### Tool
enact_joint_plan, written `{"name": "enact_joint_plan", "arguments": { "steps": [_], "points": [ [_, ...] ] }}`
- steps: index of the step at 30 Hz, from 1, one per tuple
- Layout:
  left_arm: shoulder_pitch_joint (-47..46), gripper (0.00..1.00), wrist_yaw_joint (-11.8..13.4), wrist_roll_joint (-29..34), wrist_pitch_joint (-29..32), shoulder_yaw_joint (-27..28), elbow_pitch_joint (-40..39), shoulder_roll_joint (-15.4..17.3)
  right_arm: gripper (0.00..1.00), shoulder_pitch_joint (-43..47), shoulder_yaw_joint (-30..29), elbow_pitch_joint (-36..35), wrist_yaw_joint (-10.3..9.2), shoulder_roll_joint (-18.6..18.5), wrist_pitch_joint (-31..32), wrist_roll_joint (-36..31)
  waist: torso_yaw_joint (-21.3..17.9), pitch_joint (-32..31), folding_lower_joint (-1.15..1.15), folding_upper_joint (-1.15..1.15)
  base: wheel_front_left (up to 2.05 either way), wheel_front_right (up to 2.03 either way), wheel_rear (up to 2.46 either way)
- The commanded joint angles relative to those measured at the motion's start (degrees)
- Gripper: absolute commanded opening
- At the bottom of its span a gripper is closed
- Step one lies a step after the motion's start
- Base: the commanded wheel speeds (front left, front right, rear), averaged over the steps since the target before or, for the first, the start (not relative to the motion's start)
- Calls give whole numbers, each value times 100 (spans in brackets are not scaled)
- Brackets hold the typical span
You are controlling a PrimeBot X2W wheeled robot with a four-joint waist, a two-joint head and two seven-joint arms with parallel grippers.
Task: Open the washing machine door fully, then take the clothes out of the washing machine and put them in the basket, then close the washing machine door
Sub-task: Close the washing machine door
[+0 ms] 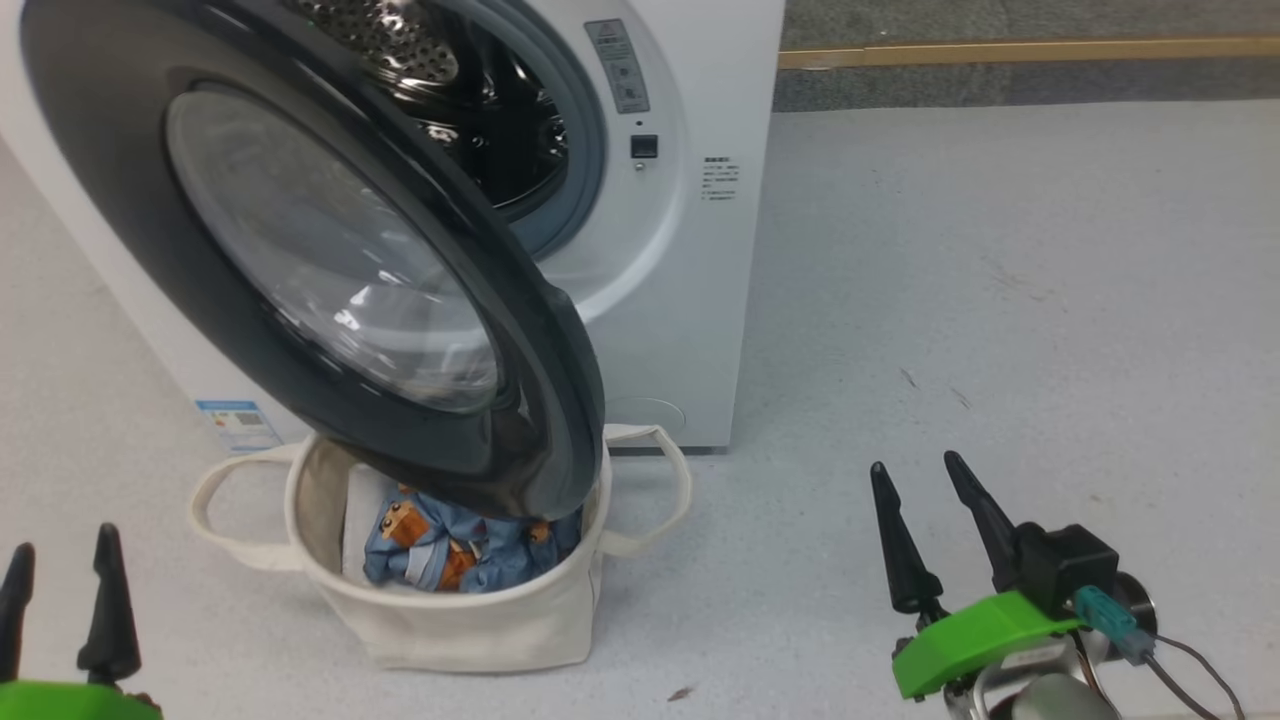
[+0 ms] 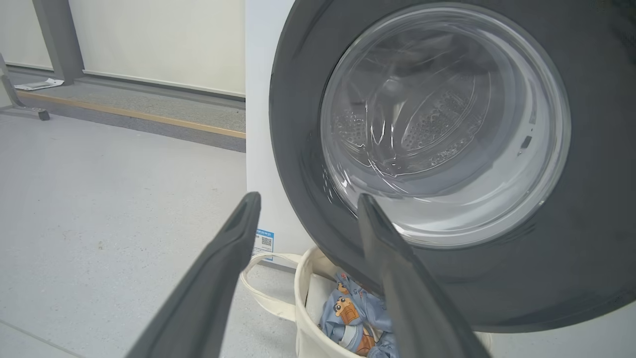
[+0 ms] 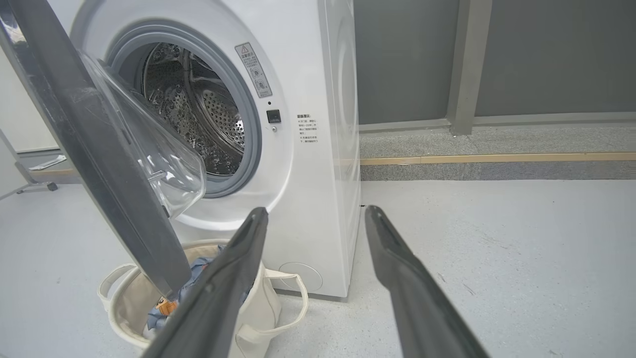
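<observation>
Black-rimmed washing machine door [image 1: 330, 250] hanging over the basket [image 1: 450, 620], clothes [image 1: 470, 555] inside it, left claw [image 1: 63, 540] and right claw [image 1: 914, 463] spread, empty

Black-rimmed door [image 1: 300, 250]; cream basket [image 1: 450, 620]; light-blue bear-print clothes [image 1: 460, 550]

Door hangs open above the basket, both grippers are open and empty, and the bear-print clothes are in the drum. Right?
Wrong on the clothes: the head view shows them in the basket, not the drum. The rest holds: the door hangs open above the basket, left gripper and right gripper open and empty.
</observation>
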Motion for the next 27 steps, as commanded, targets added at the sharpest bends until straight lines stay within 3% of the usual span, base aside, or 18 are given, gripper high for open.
{"name": "enact_joint_plan", "arguments": {
  "steps": [1,11,27],
  "points": [
    [-182,100,31,98,-69,321,-222,155,100,-177,98,-172,42,8,-72,-9,-21,12,0,0,0,0,0],
    [53,100,-289,594,-69,630,-509,-348,100,-197,-1,-177,42,41,-72,1,-24,71,0,0,0,0,0],
    [-21,100,-578,788,-70,554,-325,-501,100,-181,5,-103,42,52,-72,-9,42,71,0,0,0,0,0]
  ]
}}
